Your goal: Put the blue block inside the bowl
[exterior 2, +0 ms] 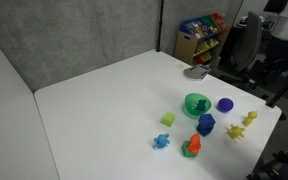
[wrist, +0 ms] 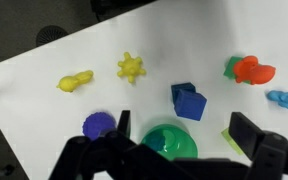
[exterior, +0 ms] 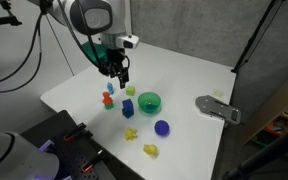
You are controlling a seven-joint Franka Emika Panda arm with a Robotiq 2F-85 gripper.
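Note:
The blue block (wrist: 188,101) is a small mid-blue cube lying on a darker blue block just beyond the green bowl (wrist: 170,143) in the wrist view. Both exterior views show the block (exterior: 128,108) (exterior 2: 205,125) beside the bowl (exterior: 149,101) (exterior 2: 196,104), not in it. My gripper (exterior: 121,74) hangs above the table over the toys, open and empty. In the wrist view its fingers (wrist: 184,135) straddle the bowl, with the block a little ahead of them. The bowl appears empty.
A blue ball (wrist: 98,125) lies beside the bowl. Two yellow toys (wrist: 75,81) (wrist: 131,67), an orange-and-green toy (wrist: 252,70), a light-blue piece (wrist: 284,99) and a yellow-green cube (exterior 2: 168,119) lie around. A grey object (exterior: 217,108) sits at the table edge.

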